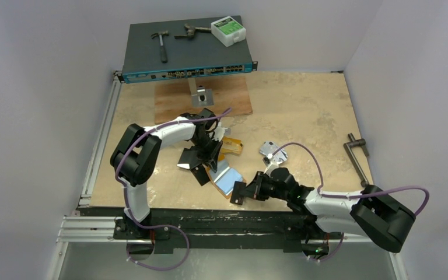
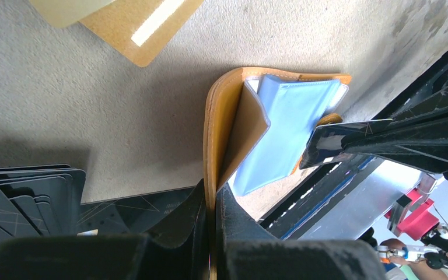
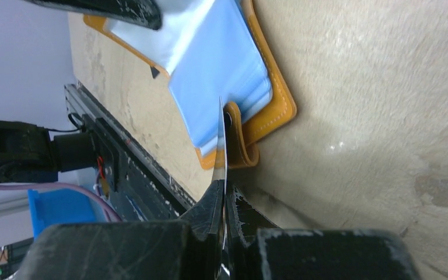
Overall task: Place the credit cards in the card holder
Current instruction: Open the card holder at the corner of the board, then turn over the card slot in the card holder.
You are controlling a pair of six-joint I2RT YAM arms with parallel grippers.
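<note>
The orange card holder lies open on the table, its pale blue sleeves fanned out. My left gripper is shut on the holder's orange cover and holds it raised; in the top view this gripper is just left of the holder. My right gripper is shut on a thin dark card, seen edge-on, whose tip is at the sleeves' edge beside the snap tab. The same card shows in the left wrist view. Black cards, orange-gold cards and silvery cards lie around.
A network switch at the back carries a hammer and a white-green box. A wooden board with a metal bracket lies in front of it. A metal crank handle lies at the right edge.
</note>
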